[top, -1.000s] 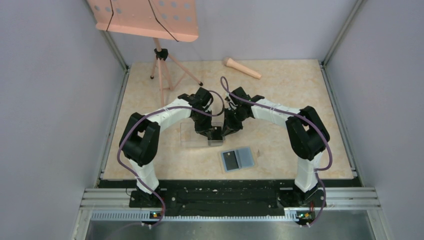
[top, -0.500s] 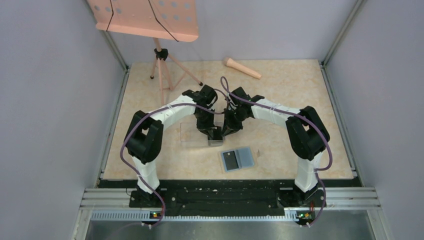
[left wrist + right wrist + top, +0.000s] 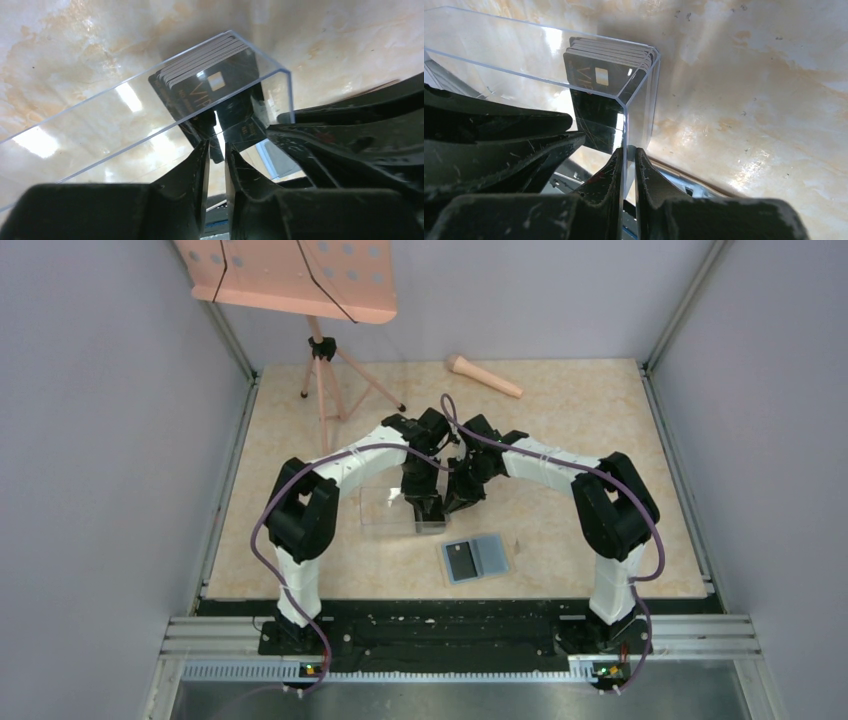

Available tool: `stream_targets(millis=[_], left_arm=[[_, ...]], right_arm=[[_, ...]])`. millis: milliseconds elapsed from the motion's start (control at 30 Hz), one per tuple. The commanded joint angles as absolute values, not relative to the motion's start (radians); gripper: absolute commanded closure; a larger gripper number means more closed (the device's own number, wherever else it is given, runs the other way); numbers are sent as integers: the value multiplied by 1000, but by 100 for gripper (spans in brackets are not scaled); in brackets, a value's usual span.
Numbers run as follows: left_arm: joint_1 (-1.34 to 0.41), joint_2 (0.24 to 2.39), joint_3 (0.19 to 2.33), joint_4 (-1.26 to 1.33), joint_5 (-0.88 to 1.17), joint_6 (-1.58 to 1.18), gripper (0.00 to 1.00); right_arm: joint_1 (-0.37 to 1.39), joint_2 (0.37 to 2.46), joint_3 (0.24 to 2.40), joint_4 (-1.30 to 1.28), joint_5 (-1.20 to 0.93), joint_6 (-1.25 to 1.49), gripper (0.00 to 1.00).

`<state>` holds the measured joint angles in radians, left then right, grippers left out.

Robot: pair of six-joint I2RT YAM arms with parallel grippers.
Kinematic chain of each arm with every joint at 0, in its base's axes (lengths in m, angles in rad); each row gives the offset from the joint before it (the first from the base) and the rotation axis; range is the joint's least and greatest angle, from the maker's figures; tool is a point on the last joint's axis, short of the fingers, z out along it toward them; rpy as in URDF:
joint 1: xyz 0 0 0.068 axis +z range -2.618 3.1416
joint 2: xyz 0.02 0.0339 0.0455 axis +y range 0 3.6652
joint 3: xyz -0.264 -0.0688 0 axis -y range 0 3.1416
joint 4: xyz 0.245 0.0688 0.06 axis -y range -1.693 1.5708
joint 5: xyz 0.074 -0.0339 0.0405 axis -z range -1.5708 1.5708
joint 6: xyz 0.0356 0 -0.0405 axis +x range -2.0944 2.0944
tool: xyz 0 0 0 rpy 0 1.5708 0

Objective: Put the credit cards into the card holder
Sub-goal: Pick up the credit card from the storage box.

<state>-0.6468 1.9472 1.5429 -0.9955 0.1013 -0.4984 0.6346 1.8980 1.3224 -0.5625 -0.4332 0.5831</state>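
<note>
Right gripper (image 3: 626, 152) is pinching the box (image 3: 499, 50) wall while left gripper (image 3: 216, 147), jaws barely parted, should be straddling just one card (image 3: 200, 95).

**Our two arms: white shells, black joints, purple cables**

We see the left arm (image 3: 345, 462) and the right arm (image 3: 550, 464) built alike, with smooth white link covers set between bulky black joint housings (image 3: 300, 522). Each has a black base (image 3: 288, 636) on the dark plate at the near edge. A purple cable (image 3: 258, 545) hangs in a loose loop outside each arm, and small lights (image 3: 313, 669) glow on the boards just in front of the bases. Up close, the left gripper (image 3: 216, 148) and the right gripper (image 3: 628, 152) have matte black fingers (image 3: 192, 175) that taper to narrow tips. Their surfaces are flecked with pale scratches and scuffs.
</note>
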Motion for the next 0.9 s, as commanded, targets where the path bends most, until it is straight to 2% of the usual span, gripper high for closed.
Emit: stream_targets(millis=[0,267,367,500,700,867], left_arm=[[-667,1967,1603,-1025,62,-471,75],[-669,1966,1591,-1027,40,-476,75],[-669,1961,1567,-1026,15,-483,67],[-669,1964,1530,-1003,32,-489,66],[-670,1977,1506,-975,64,-493,71],[-669,1961,1513,-967,75,-492,87]], right_arm=[[650,1827,1339,-514,-491,580,100],[651,1828,1340,-513,-492,579,100],[650,1827,1339,-513,-492,579,100],[650,1827,1339,-514,-493,579,100],[650,1828,1339,-514,-494,578,100],[650,1829,1338,-513,-495,579,100]])
